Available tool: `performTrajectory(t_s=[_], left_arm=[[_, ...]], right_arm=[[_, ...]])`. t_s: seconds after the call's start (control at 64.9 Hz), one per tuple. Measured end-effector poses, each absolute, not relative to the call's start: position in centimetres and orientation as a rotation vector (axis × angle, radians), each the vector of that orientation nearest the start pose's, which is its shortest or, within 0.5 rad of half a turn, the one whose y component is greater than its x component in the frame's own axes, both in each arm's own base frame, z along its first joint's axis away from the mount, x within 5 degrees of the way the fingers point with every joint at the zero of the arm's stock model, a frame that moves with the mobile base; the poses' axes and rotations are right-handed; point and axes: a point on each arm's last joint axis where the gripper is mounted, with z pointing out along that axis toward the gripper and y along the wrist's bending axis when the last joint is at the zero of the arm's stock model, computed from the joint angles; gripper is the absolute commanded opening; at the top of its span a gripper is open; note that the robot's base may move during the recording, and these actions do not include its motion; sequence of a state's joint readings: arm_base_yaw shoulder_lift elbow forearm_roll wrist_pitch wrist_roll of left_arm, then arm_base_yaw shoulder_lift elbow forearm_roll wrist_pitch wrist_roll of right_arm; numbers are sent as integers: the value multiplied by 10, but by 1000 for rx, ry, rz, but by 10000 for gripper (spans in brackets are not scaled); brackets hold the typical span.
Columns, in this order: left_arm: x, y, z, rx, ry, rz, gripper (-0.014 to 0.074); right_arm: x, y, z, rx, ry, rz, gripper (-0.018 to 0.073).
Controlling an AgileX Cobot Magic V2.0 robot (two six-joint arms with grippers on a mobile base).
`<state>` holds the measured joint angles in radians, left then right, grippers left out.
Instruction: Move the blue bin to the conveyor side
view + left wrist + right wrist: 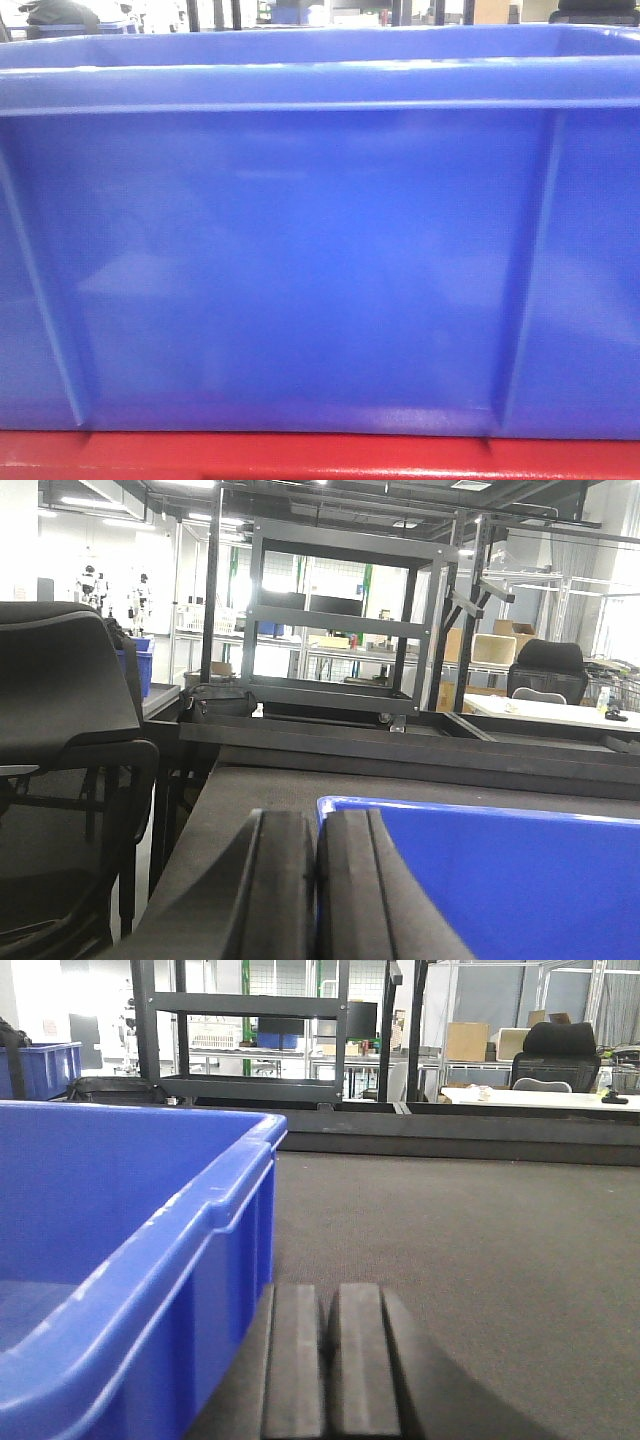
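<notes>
Left gripper (316, 890) fingers pressed together, holding nothing, low on the conveyor (270, 790) just off the blue bin (500, 880) at one side; right gripper (327, 1360) likewise closed and empty, flanking the bin's opposite wall. Bin sits on the belt, its near wall filling the front view above the red edge frame (300, 455). I judge this as a two-sided squeeze or push setup: I'd keep both closed grippers level against the bin walls below the rolled rim, press evenly, and slide slowly so it doesn't yaw. Black rack (340, 620) stands well beyond the bin.
</notes>
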<state>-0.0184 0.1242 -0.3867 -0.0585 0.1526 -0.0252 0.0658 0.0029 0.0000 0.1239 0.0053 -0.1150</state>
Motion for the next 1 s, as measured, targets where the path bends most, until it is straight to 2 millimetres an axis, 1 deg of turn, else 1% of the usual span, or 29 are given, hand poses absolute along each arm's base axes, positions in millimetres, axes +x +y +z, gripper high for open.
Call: performTrajectory(t_s=[0.478, 0.539, 0.632, 0.832, 1.002], left_arm=[[42, -2, 321, -37, 1374, -91, 13], [43, -1, 318, -20, 1381, -62, 13], [47, -1, 306, 8, 1420, -15, 13], [60, 0, 260, 63, 1496, 49, 13], [60, -1, 221, 73, 1526, 50, 13]], right_arm=[[56, 4, 212, -43, 1493, 61, -89], [56, 4, 212, -43, 1493, 61, -89], [56, 4, 212, -43, 1493, 61, -89], [56, 4, 212, -43, 1493, 61, -89], [56, 4, 212, -43, 1493, 61, -89]])
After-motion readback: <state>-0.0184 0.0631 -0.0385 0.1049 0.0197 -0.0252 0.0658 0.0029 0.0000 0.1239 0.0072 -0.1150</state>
